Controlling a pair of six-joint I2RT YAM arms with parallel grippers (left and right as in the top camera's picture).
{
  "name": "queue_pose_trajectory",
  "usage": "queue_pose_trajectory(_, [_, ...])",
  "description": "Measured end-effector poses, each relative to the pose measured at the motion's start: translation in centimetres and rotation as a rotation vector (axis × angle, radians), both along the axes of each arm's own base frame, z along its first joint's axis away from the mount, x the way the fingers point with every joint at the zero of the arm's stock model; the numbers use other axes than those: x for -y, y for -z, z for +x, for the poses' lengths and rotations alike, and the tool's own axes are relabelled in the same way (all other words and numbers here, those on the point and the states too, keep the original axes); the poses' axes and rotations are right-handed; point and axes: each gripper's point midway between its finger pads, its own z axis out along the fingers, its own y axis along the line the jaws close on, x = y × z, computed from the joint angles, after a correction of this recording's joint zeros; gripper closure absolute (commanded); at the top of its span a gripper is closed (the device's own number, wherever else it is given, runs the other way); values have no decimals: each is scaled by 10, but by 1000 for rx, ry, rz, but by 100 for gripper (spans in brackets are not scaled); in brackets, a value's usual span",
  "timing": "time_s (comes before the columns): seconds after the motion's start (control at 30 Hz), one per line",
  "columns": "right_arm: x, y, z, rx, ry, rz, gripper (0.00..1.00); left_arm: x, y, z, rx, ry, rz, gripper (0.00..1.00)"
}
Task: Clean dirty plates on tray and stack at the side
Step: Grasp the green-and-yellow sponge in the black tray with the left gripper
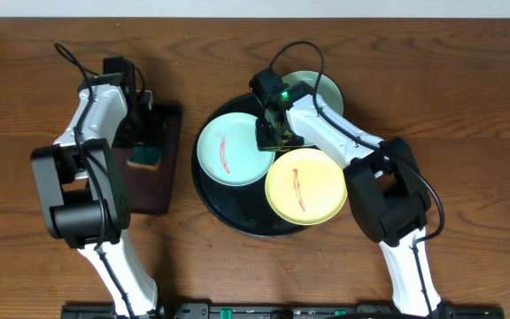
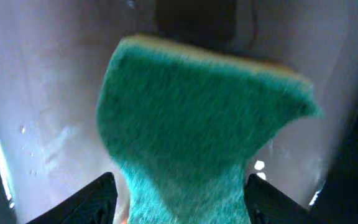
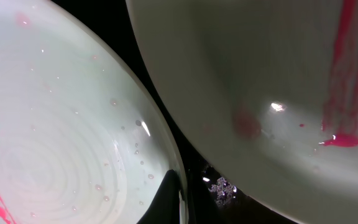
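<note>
Barely started: three plates (image 1: 233, 151) on tray (image 1: 237, 223), smears unwiped, none stacked on bench (image 1: 467, 71). Sponge between left jaws, not yet gripped; cannot tell for right jaws.

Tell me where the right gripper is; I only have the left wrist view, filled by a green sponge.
Observer: The right gripper hangs low over the round black tray, near its middle.
Operator: Plates on it?
Observer: Three: the front turquoise plate at left, the yellow plate at right, and the rear turquoise plate, partly behind the right arm.
Operator: And my sponge?
Observer: The green sponge is above a rectangular dark brown tray, left of the black one.
</note>
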Motion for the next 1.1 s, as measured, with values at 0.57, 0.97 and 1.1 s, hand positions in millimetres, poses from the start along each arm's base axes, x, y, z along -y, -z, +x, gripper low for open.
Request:
queue_pose_trajectory(0.57, [0, 0, 0, 2, -3, -3, 99, 8, 1, 3, 12, 20, -44, 93])
queue_pose_trajectory(0.97, [0, 0, 0, 3, -3, -3, 99, 8, -26, -4, -34, -48, -50, 93])
queue_pose_trajectory(1.1, [0, 0, 0, 3, -7, -3, 99, 11, -61, -6, 11, -64, -61, 92])
